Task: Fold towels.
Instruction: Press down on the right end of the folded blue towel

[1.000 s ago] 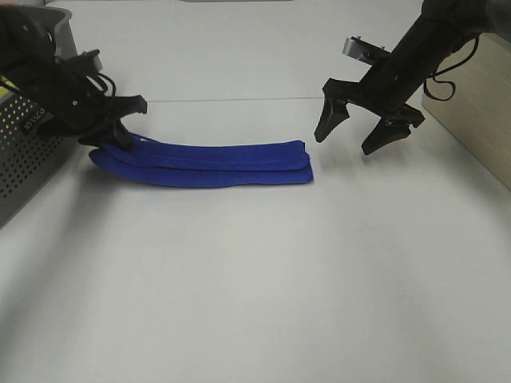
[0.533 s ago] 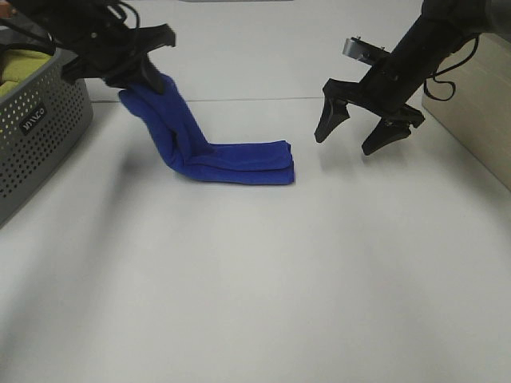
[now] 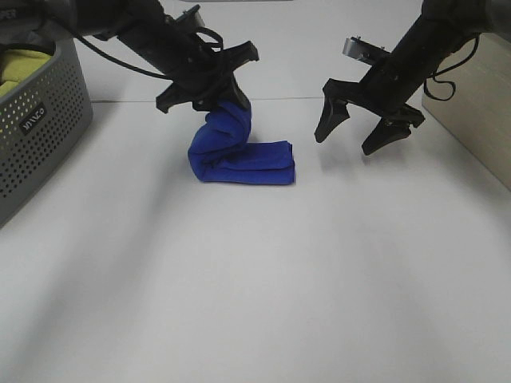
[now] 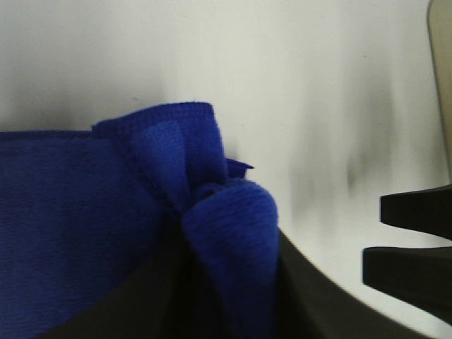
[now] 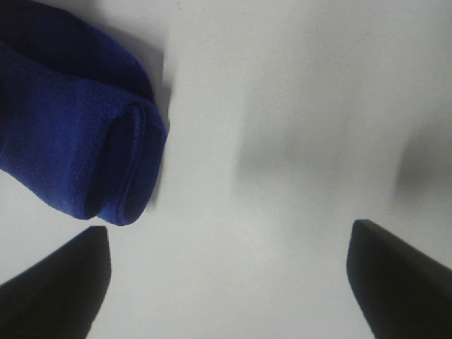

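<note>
Left jaws: clamped on 1 end of the towel (image 3: 243, 159), holding it up off the counter (image 3: 255, 287). The wrist view shows blue cloth covering the left fingers (image 4: 311, 304) (how tightly it is pinched cannot be told).
Right jaws: spread wide and empty, hovering above the counter with tips pointing down. Only bare counter lies between the 2 fingertips (image 5: 70, 282).
Towel: royal blue and plush, folded into a narrow strip of several layers. Its right part lies flat on the counter. Its left part curls up and back over itself to the left jaws, making a loop that bulges to the left.
Towel's flat end: a rounded fold facing the right jaws, near them but apart. The right wrist view shows this end (image 5: 120, 169) as 2 thick layers pressed together.
Towel's place: left of centre on the counter, toward the far side, between the 2 arms.
Left arm (image 3: 136, 32): reaches in from the upper left, ending just above the towel.
Right arm (image 3: 431, 40): comes down from the upper right.
Basket (image 3: 40, 136): grey and perforated, at the left edge of the counter, well apart from the towel. A yellow-green cloth (image 3: 20, 64) shows inside.
Panel (image 3: 475, 112): pale and wood-toned, at the right edge, beside the right arm.
</note>
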Controlling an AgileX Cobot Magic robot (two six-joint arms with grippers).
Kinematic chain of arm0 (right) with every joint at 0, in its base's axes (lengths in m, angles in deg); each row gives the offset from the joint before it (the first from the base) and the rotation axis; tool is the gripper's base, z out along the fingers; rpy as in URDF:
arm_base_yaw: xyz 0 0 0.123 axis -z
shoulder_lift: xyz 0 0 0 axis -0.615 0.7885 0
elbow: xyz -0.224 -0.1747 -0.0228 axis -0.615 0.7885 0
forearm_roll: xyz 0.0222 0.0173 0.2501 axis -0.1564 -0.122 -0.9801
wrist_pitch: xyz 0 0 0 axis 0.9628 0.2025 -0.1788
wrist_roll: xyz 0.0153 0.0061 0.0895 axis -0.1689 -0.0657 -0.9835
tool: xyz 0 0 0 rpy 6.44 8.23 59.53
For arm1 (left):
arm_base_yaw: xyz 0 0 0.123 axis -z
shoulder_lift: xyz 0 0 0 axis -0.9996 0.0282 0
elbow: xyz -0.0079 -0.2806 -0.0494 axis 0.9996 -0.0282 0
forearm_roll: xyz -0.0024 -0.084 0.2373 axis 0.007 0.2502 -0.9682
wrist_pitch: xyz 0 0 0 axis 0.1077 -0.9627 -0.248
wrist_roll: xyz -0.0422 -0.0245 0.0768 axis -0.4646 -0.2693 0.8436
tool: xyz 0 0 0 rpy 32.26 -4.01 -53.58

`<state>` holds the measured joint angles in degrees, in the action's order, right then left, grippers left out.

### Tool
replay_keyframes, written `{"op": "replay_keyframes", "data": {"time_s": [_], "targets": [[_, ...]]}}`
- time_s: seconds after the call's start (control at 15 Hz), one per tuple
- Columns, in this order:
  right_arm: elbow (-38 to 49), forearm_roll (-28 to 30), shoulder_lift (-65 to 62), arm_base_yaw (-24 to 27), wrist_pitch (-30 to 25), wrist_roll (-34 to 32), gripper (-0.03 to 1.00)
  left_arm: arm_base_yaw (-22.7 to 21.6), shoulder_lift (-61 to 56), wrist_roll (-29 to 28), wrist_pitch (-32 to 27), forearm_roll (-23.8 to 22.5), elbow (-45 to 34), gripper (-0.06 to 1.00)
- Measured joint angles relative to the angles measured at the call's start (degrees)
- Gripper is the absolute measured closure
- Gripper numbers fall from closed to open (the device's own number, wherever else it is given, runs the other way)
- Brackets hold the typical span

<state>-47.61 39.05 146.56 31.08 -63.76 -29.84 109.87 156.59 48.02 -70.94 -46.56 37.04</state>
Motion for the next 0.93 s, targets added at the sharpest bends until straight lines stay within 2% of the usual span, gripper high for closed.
{"op": "replay_keyframes", "data": {"time_s": [0.13,0.4,0.6,0.8,0.87,0.93], "targets": [[0.00,0.00,0.00,0.00,0.00,0.00,0.12,2.01,1.32,1.95,0.11,5.79,1.38,0.45],[0.00,-2.06,0.00,0.00,-0.23,0.00,0.12,2.86,1.49,6.42,0.00,9.97,2.18,0.40],[0.00,-12.03,-1.43,0.00,-0.80,3.09,0.12,-1.95,1.49,8.88,-3.32,10.03,5.33,0.40],[2.35,-30.08,-2.06,0.00,-2.23,10.89,0.12,-6.59,1.49,10.60,-5.90,9.85,8.48,0.40],[2.35,-30.08,-2.06,0.00,-2.23,10.89,0.12,-6.59,1.49,10.60,-5.90,9.85,8.48,0.40],[5.21,-40.34,-2.06,0.00,-2.41,17.48,0.12,-8.02,1.43,10.77,-6.53,9.85,9.17,0.40]]}}
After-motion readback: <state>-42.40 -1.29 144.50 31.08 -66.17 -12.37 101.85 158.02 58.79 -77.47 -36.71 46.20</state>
